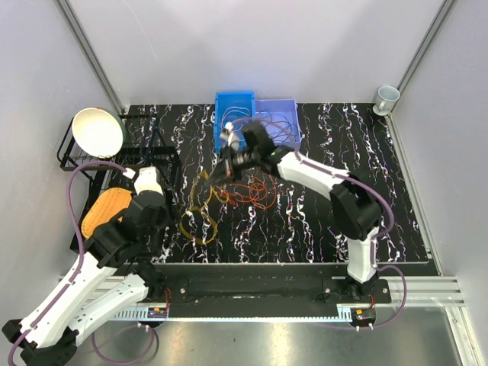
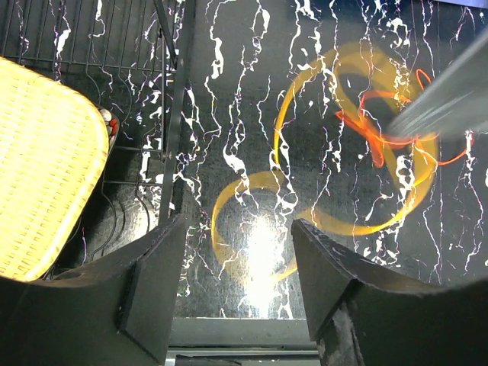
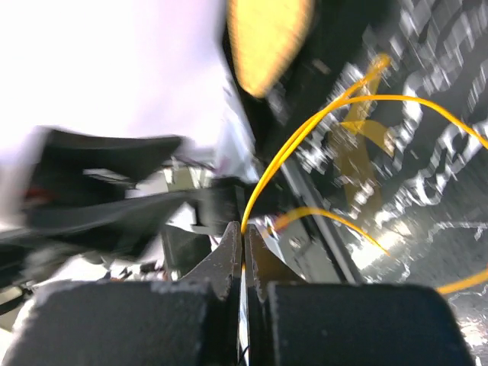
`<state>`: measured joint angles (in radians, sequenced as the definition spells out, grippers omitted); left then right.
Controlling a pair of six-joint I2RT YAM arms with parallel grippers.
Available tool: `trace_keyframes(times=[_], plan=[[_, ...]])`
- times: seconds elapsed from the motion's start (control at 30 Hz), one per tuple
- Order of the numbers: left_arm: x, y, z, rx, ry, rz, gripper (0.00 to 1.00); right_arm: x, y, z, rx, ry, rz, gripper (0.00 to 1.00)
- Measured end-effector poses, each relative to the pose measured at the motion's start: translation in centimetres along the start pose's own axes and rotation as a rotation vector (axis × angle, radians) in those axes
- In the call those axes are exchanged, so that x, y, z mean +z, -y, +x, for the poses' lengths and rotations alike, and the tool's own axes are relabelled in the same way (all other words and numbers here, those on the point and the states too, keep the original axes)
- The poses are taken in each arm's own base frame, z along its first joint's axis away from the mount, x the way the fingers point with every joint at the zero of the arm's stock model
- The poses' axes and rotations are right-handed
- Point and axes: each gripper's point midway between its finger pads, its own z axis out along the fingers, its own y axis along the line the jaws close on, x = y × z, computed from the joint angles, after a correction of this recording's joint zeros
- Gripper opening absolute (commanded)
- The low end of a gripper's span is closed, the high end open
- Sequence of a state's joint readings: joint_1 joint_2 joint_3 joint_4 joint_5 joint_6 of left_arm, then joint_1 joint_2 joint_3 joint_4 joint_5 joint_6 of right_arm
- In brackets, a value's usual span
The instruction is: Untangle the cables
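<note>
Two fingers of the right gripper point(image 3: 244, 242) are pressed together, pinching a yellow cable point(image 3: 305, 141) at mid-frame of the wrist view. The left gripper point(image 2: 238, 232) hangs spread above a yellow loop, holding nothing. The cables point(image 1: 245, 191) lie knotted at the centre of the mat point(image 1: 343, 137). With nothing anchoring the pile, a pull could drag the whole knot along, or the thin strand could slip free.

The right claw point(image 1: 226, 168) is a blur above the cables point(image 1: 248, 191) at centre frame; from the left wrist their yellow loops smear, and a woven mat point(image 2: 38, 168) runs off the left edge.
</note>
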<state>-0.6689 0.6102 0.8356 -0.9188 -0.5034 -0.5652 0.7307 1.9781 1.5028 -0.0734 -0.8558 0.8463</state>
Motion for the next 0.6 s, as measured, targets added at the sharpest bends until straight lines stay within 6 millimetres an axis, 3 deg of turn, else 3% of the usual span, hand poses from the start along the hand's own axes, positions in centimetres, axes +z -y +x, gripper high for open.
trace_keyframes(times=[0.2, 0.47, 0.6], plan=[[0.0, 0.0, 0.0, 0.000, -0.001, 0.002, 0.61, -5.7, -6.9, -4.6, -0.109, 0.127, -0.092, 0.00], [0.0, 0.1, 0.0, 0.007, -0.003, 0.007, 0.61, -11.2, -12.2, -7.8, -0.171, 0.208, -0.153, 0.00], [0.0, 0.6, 0.0, 0.009, -0.006, 0.032, 0.61, -13.1, -15.5, -8.2, -0.230, 0.235, -0.189, 0.00]])
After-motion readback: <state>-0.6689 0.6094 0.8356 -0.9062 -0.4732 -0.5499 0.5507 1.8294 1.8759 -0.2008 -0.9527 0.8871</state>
